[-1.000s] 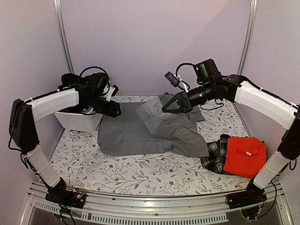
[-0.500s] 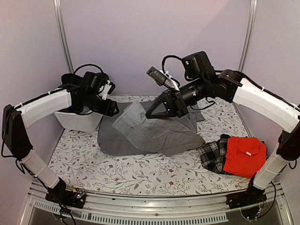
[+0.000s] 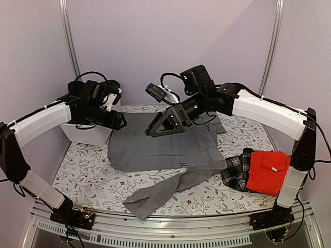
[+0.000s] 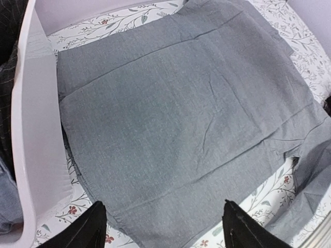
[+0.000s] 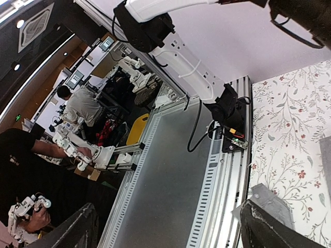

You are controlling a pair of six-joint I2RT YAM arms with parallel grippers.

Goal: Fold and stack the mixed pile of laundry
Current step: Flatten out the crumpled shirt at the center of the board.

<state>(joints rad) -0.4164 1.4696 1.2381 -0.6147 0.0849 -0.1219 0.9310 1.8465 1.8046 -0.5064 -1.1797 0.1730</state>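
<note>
A grey long-sleeved shirt (image 3: 160, 147) lies spread flat in the middle of the table, one sleeve (image 3: 155, 196) trailing to the front edge. In the left wrist view the shirt (image 4: 181, 119) fills the frame. My left gripper (image 3: 119, 123) hovers open over its left hem, and nothing sits between its fingers (image 4: 88, 230). My right gripper (image 3: 158, 129) hangs open above the shirt's middle, holding nothing. It faces the table's front, where a grey cuff (image 5: 266, 199) shows. A red shirt (image 3: 269, 173) lies on plaid cloth (image 3: 237, 170) at the right.
A white tub (image 3: 85, 133) stands at the back left beside the shirt. Its wall (image 4: 36, 119) holds dark garments (image 4: 8, 77) and blue denim (image 4: 8, 206). The floral tablecloth (image 3: 98, 175) runs to the metal front rail (image 3: 170, 227).
The right gripper swung left with a fold of the grey shirt, then opened and let go. The shirt now lies flat, with its sleeve thrown towards the front edge.
</note>
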